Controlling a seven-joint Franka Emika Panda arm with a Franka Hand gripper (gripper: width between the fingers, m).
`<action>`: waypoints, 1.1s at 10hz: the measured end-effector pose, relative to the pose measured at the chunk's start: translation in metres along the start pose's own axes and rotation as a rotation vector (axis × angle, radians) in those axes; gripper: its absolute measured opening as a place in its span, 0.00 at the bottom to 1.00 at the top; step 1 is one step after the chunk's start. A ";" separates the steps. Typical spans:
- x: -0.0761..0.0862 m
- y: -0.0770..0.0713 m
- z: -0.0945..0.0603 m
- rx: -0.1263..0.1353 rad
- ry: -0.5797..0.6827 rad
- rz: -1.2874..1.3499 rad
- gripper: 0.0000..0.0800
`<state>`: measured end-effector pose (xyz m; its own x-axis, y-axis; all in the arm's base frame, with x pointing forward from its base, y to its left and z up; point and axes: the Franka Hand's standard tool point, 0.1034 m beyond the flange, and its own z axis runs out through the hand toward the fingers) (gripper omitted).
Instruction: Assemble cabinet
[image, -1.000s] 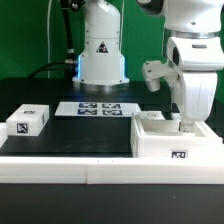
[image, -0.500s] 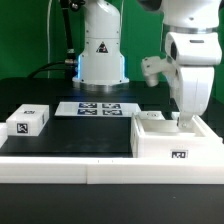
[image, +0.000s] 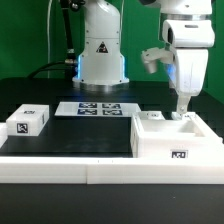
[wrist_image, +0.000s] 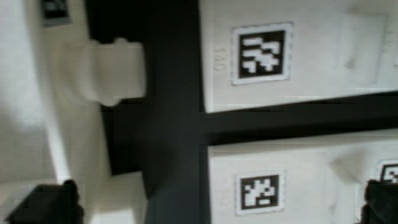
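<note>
The cabinet (image: 172, 142) is a white open-topped box with a tag on its front, at the front of the exterior view's right. My gripper (image: 183, 110) hangs just above its far inner part, pointing down. In the wrist view the gripper (wrist_image: 217, 203) is open and holds nothing; its dark fingertips (wrist_image: 48, 203) stand wide apart. Below them lie two white tagged panels of the cabinet (wrist_image: 294, 60), split by a dark gap, with a white rounded part (wrist_image: 107, 70) beside them.
A small white tagged block (image: 28, 121) lies at the exterior view's left. The marker board (image: 99, 108) lies flat in the middle, in front of the robot base (image: 102, 55). A white ledge (image: 60, 168) runs along the front.
My gripper has risen out of the cabinet's inside to just above its rim. The cabinet and the block have not moved.
</note>
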<state>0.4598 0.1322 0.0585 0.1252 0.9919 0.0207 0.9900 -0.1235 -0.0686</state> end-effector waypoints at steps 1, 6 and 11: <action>-0.002 0.002 0.000 -0.001 0.000 -0.008 1.00; 0.008 -0.016 0.011 -0.041 0.037 -0.015 1.00; 0.025 -0.040 0.039 -0.030 0.074 -0.019 1.00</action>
<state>0.4207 0.1626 0.0232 0.1093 0.9894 0.0953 0.9936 -0.1062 -0.0374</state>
